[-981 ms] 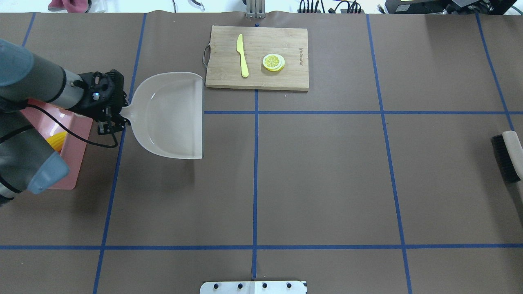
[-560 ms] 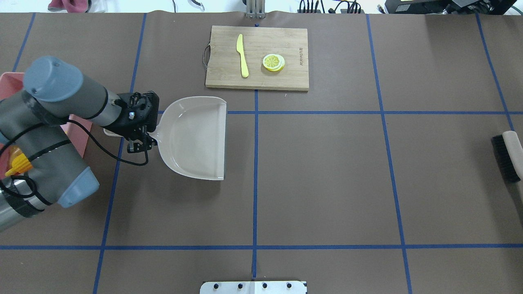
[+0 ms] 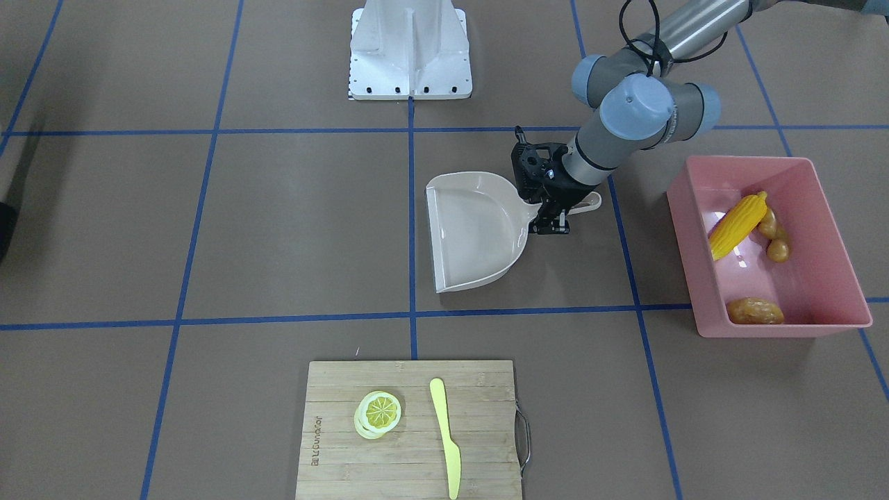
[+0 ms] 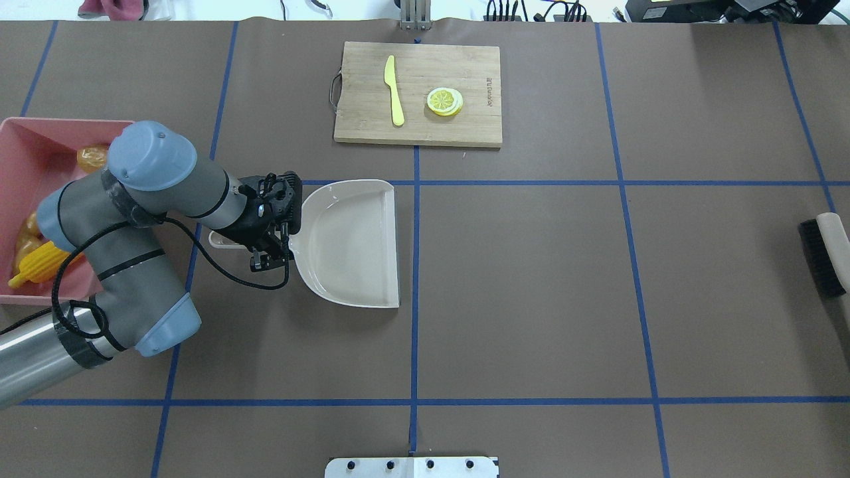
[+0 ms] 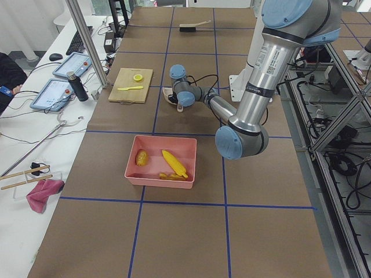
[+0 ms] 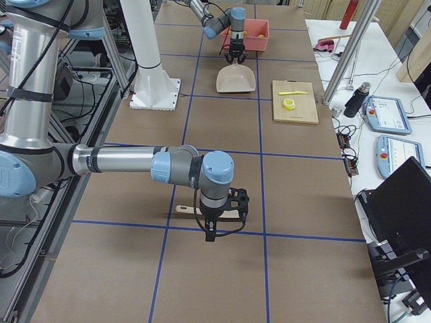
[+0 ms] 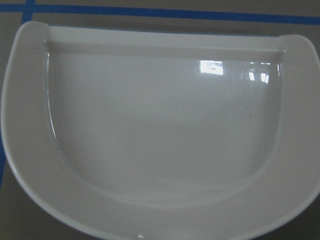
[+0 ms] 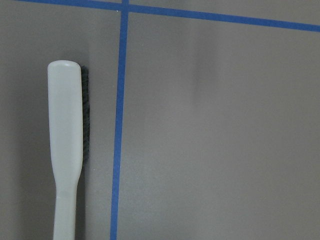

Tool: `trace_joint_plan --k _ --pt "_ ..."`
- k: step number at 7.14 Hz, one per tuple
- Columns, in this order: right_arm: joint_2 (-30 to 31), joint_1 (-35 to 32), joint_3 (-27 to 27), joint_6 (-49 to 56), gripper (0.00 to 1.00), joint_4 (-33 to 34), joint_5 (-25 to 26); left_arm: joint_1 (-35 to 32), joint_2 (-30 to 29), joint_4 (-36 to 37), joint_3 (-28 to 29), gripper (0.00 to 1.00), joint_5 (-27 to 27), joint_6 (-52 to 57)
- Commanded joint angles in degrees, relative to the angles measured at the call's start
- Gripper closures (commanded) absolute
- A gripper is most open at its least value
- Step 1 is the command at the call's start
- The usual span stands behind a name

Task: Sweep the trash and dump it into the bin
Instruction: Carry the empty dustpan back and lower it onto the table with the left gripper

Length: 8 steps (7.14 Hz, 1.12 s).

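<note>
The pink bin (image 3: 696,274) stands at the table's left end and also shows in the overhead view (image 4: 40,126). In it lie the yellow corn cob (image 3: 737,226), the tan ginger root (image 3: 773,239) and the brown potato (image 3: 755,311). My left gripper (image 4: 275,226) is shut on the handle of the empty beige dustpan (image 4: 352,242), which sits low over the table near its centre, mouth facing right. The left wrist view shows only the bare pan (image 7: 160,125). My right gripper (image 6: 225,212) hovers over a brush (image 8: 65,150) lying on the table; I cannot tell whether the gripper is open.
A wooden cutting board (image 4: 478,66) at the far side carries a pale yellow knife (image 4: 395,89) and a lemon slice (image 4: 445,101). The brush (image 4: 827,255) lies at the right edge of the overhead view. The robot base plate (image 3: 410,48) is at the near side.
My left arm has carried the dustpan away from the bin, rightward and toward the robot. The bin and its contents now show. The brush has not moved.
</note>
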<state>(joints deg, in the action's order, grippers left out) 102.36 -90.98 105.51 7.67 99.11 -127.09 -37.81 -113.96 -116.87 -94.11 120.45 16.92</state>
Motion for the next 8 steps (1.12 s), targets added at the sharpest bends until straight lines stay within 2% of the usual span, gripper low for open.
trace_joint_plan --k 1,3,8 --pt "0.04 0.02 -0.04 -0.11 0.00 0.03 -0.08 0.89 0.22 0.15 -1.85 1.00 -2.41 -0.75" --pt "-0.05 0.02 -0.04 -0.29 0.00 -0.06 -0.26 2.11 1.98 0.33 -4.85 1.00 -2.68 -0.92" --pt "0.04 0.02 -0.04 -0.20 0.00 -0.06 -0.08 5.38 4.18 0.32 -6.35 1.00 -5.14 -2.33"
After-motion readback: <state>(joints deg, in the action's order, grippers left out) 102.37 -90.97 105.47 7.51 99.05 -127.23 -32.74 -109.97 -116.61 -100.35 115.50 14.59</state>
